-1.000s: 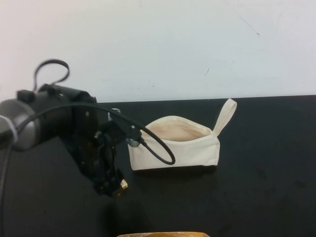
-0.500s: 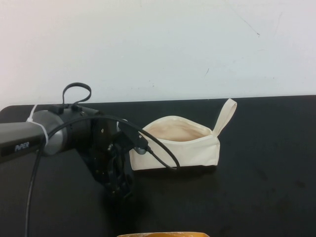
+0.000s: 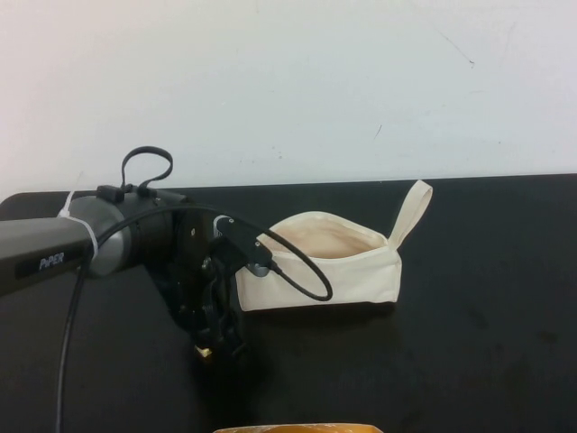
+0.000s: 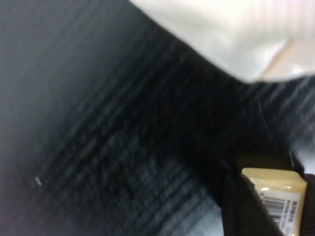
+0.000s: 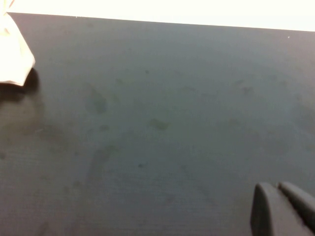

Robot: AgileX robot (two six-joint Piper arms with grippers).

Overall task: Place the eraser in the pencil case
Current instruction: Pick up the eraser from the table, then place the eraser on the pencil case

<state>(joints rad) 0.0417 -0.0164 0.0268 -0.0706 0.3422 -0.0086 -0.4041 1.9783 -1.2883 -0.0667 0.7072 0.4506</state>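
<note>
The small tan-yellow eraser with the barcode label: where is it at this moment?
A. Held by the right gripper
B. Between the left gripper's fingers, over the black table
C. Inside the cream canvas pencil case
B: the small tan-yellow eraser with the barcode label sits between the left gripper fingers, near the open cream canvas pencil case; the right gripper, fingers together, holds nothing.

Setting: a bare robot test bench, likely a lab. Black table (image 3: 487,298) fills the lower frame. Plain white wall (image 3: 288,81) occupies the upper frame.

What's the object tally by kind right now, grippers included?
Pencil case: 1, open, standing on the table.
Eraser: 1, in the left gripper.
Grippers: 2; left gripper low beside the case, right gripper parked over bare table, fingers together.
Total: 4.
</note>
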